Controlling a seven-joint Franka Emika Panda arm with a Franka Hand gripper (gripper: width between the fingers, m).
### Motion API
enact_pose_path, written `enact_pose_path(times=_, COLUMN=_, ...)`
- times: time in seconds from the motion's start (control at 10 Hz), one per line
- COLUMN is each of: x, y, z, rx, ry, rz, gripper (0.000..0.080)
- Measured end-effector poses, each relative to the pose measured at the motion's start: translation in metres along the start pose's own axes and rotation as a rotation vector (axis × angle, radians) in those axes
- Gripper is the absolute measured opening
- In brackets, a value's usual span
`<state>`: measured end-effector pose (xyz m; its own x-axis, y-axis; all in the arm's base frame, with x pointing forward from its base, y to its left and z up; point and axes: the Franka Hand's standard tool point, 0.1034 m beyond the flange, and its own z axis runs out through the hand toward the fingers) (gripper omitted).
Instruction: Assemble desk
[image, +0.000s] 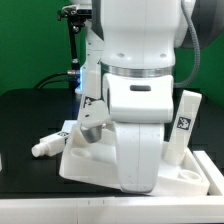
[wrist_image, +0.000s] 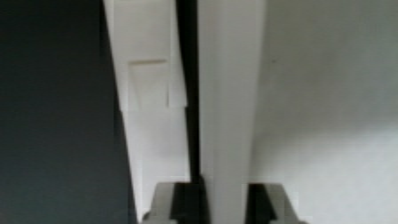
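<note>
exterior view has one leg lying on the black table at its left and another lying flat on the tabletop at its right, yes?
No: the exterior view shows the leg at its right standing nearly upright on the tabletop, not flat. The leg at its left does lie on the black table.

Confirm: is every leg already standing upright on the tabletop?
No: one leg lies on its side on the black table, off the tabletop at the exterior view's left.
</note>
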<state>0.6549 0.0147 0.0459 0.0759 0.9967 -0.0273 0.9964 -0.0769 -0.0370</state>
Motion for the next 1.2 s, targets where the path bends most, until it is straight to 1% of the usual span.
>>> enact_pose_path(times=0.1, x=0.007, y=-0.001, z=0.002, rx=0.003, ry=0.006, rz=0.005, gripper=0.0055)
enact_pose_path(times=0.4, x=0.010, y=-0.002, z=0.010, rx=0.005, ry=-0.008, rz=0.008, gripper=0.0055)
enact_pose_path(times=0.5, x=0.011, y=-0.002, z=0.012, rx=-0.011, ry=-0.026, rz=-0.006, gripper=0.0055)
enact_pose_path(times=0.6, x=0.007, y=-0.002, z=0.012, rx=-0.008, ry=-0.027, rz=-0.002, gripper=0.0055)
enact_pose_path(times=0.8, x=0.005, y=-0.001, z=0.011, rx=-0.010, ry=-0.027, rz=0.001, gripper=0.0055)
enact_pose_path(times=0.9, x=0.006, y=0.002, z=0.000, rx=-0.025, ry=-0.037, rz=-0.011, gripper=0.0236)
enact_pose_path(times=1.0, x=0.002, y=0.000, z=-0.019, rx=-0.023, ry=-0.040, rz=-0.010, gripper=0.0371)
enact_pose_path(times=1.1, x=-0.004, y=-0.002, z=-0.037, rx=-0.031, ry=-0.049, rz=0.004, gripper=0.0371)
enact_pose_path(times=1.2, x=-0.006, y=-0.006, z=-0.058, rx=-0.052, ry=-0.054, rz=0.048, gripper=0.0551)
